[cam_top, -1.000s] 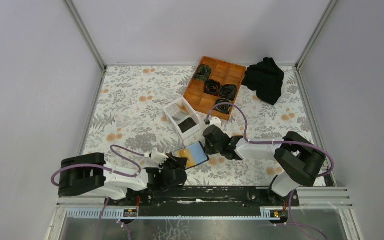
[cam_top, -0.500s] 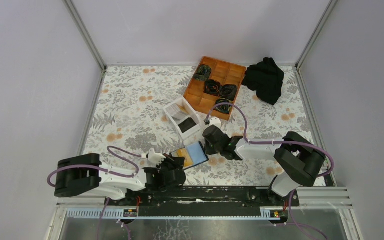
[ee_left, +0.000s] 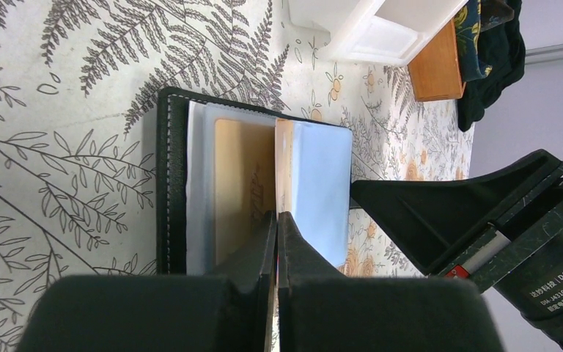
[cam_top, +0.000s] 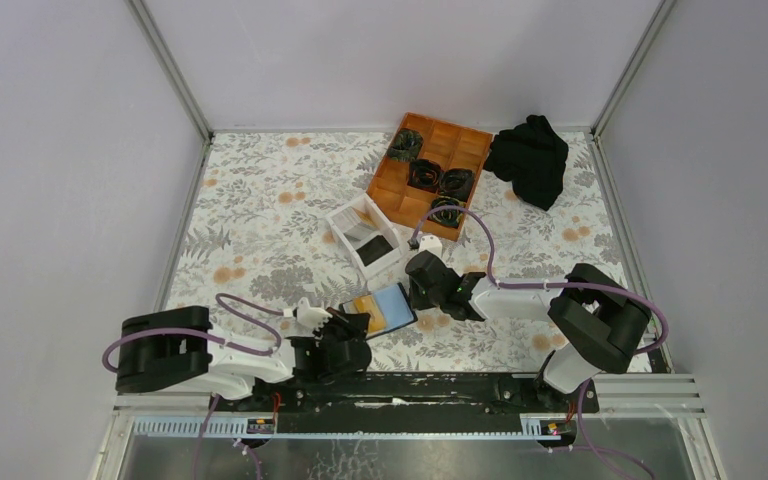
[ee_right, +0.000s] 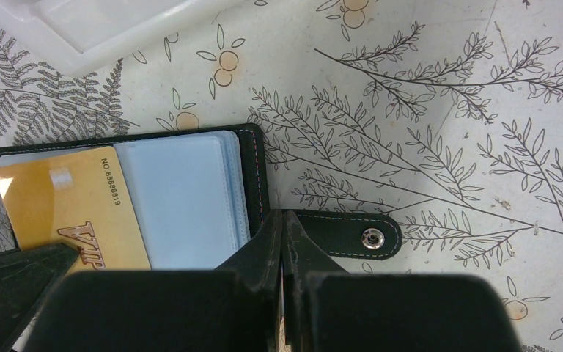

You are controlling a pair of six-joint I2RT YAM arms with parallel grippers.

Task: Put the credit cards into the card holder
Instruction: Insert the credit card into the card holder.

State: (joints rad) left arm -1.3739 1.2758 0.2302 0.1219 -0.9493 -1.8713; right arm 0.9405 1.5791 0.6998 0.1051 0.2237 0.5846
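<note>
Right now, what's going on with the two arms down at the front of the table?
A black card holder lies open on the floral table, and both arms are working on it. The right fingers are shut and pressed against its edge by the strap tab, apparently steadying it. The left fingers are shut at the edge of an orange card that lies over one half of the holder, and seem to be sliding it in. It does not look fully tucked in yet.

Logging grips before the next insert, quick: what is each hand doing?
Left hand: closed on the orange-tan credit card.
Right hand: closed, tips at the card holder by its strap; grip cannot be told.
</note>
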